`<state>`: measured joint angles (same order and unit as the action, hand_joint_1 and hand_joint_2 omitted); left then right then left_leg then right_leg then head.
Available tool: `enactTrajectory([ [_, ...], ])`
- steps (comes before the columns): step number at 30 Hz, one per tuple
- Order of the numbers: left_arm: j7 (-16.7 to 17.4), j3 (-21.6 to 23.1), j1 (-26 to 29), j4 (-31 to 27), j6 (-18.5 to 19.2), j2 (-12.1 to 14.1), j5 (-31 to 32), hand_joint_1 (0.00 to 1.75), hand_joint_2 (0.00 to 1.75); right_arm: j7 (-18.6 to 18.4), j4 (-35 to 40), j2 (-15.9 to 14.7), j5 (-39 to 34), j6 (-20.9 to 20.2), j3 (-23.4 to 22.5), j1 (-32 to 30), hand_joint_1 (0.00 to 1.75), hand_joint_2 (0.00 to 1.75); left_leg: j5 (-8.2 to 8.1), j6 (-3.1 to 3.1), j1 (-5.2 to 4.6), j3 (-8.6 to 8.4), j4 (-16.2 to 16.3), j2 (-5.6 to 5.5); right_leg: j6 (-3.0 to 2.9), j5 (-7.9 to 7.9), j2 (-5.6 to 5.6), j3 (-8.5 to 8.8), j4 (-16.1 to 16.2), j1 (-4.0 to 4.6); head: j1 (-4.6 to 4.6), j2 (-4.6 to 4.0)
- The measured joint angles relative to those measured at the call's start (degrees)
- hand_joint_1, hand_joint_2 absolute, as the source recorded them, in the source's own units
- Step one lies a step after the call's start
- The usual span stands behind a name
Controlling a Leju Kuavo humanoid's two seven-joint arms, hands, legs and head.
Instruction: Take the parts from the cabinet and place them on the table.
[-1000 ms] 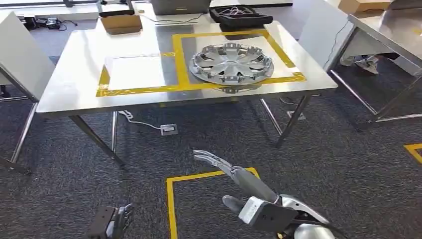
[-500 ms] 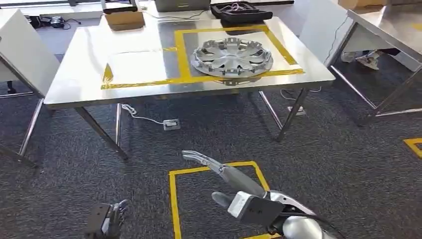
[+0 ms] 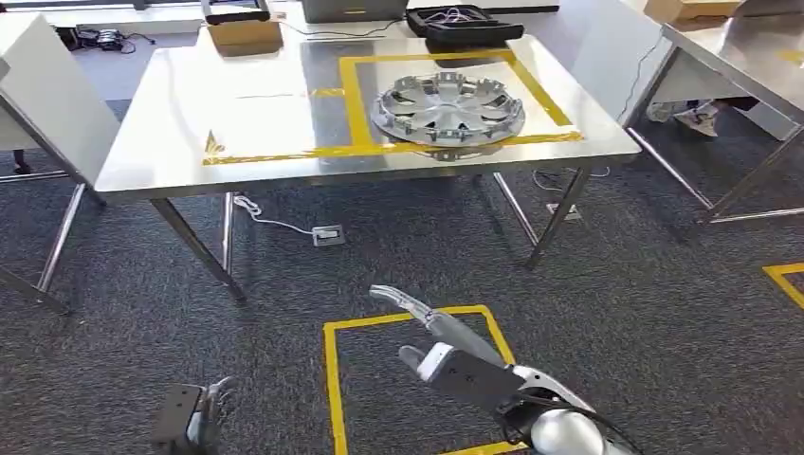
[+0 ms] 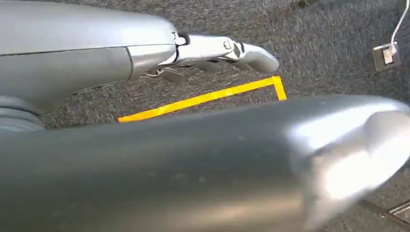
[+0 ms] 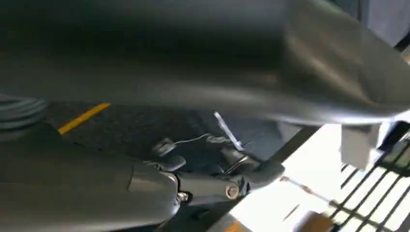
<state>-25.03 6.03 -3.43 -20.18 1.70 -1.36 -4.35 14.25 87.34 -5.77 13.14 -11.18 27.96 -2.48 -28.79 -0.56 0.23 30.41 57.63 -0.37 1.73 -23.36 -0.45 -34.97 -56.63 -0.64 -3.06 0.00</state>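
Note:
A silver wheel cover [image 3: 447,109] lies flat on the steel table [image 3: 190,114], inside a yellow-taped rectangle on the table's right half. My right hand [image 3: 446,346] reaches forward low over the carpet, well short of the table, fingers stretched out and empty; in the right wrist view the right hand [image 5: 212,181] also holds nothing. My left hand [image 3: 194,422] hangs at the bottom left over the floor. In the left wrist view the left hand [image 4: 212,50] has straight fingers with nothing in them.
A cardboard box [image 3: 245,33] and a black case [image 3: 465,24] sit at the table's far edge. A second steel table [image 3: 749,57] stands at the right, a white panel [image 3: 47,95] at the left. A yellow floor square [image 3: 332,379] and a socket box [image 3: 328,234] lie ahead.
The whole picture has shifted, so the camera moved; the table now sits a little higher and further right. My right hand stays stretched out and empty, my left hand still hangs low.

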Motion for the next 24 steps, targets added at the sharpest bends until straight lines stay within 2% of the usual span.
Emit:
enactTrajectory([
  [2,-0.37,-0.15,0.49,0.18,-0.02,0.0,0.7,0.0,0.0,-0.05,-5.67,0.0,-1.03,3.17,-1.34,-1.21,0.0,0.0,-0.01,0.01,0.01,0.03,0.0,0.01,0.03,-0.02,0.0,-0.06,-0.01,0.01,0.0,0.0],
  [9,-0.94,-0.15,1.16,2.29,0.02,-0.26,2.74,0.0,0.0,2.16,-25.18,0.46,-2.95,10.02,-6.73,-3.24,0.0,0.0,0.07,0.14,0.06,0.35,-0.02,0.0,0.06,-0.05,0.0,-0.38,-0.14,0.04,0.0,0.0],
  [14,-1.35,-0.15,1.33,3.56,0.02,-0.65,2.8,0.0,0.0,2.62,-34.84,1.46,-3.54,11.23,-8.9,-3.2,0.0,0.0,0.09,0.18,0.06,0.4,-0.02,0.01,0.06,-0.05,0.01,-0.47,-0.19,0.04,0.0,0.0],
  [19,-1.4,-0.15,1.33,4.15,0.02,-0.81,2.8,0.0,0.0,2.58,-38.83,2.01,-3.56,11.47,-9.79,-3.06,0.0,0.0,0.11,0.21,0.06,0.41,-0.02,0.03,0.05,-0.04,0.01,-0.5,-0.24,0.04,0.0,0.0],
  [24,-0.96,-0.15,1.25,4.55,0.48,-0.92,2.82,0.0,0.0,0.76,-45.31,2.54,-4.79,12.32,-11.55,-1.34,0.0,0.0,0.16,0.27,0.06,0.41,-0.02,0.06,0.05,-0.03,0.01,-0.51,-0.24,0.03,0.0,0.0],
])
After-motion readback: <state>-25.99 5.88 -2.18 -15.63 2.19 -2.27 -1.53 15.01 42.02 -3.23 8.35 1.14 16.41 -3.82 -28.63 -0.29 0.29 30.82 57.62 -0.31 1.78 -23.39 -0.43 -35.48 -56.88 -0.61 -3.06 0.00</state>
